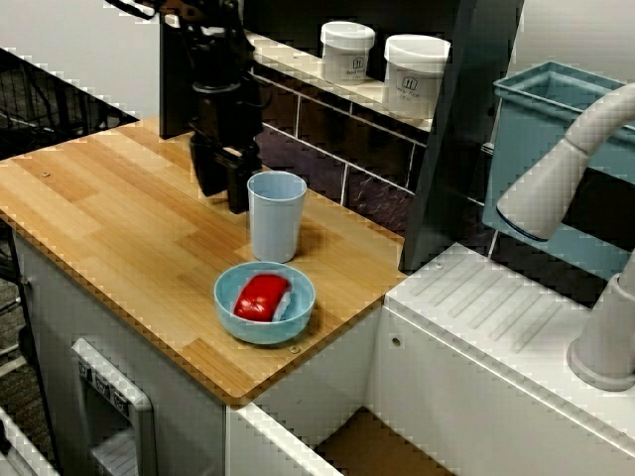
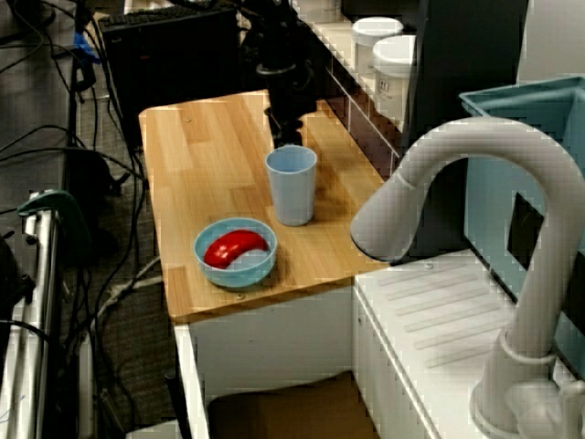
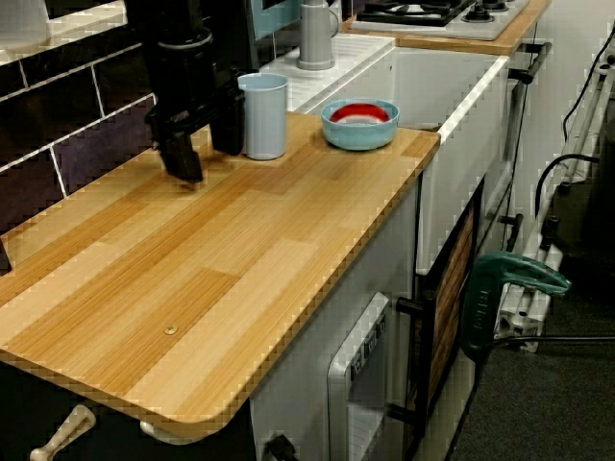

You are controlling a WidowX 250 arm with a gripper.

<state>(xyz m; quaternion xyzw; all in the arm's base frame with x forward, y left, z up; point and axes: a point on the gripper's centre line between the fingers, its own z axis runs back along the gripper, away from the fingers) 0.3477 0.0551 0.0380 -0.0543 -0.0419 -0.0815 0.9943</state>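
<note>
The light blue cup [image 1: 276, 215] stands upright on the wooden table [image 1: 109, 208], near its back edge. Just behind it, the black end effector [image 1: 224, 193] reaches down to the tabletop. It is released, its fingers spread with nothing between them. In the view along the table, one finger [image 3: 228, 130] stands just beside the cup; contact cannot be told. In front of the cup, a blue bowl [image 1: 260, 332] holds a red object [image 1: 260, 296]. Two white jars [image 1: 347, 50] sit on the shelf behind.

matt plastic cup [image 1: 276, 214] and bowl [image 1: 264, 303], glossy red piece [image 1: 260, 296], smooth wood-grain counter [image 1: 109, 213].
</note>
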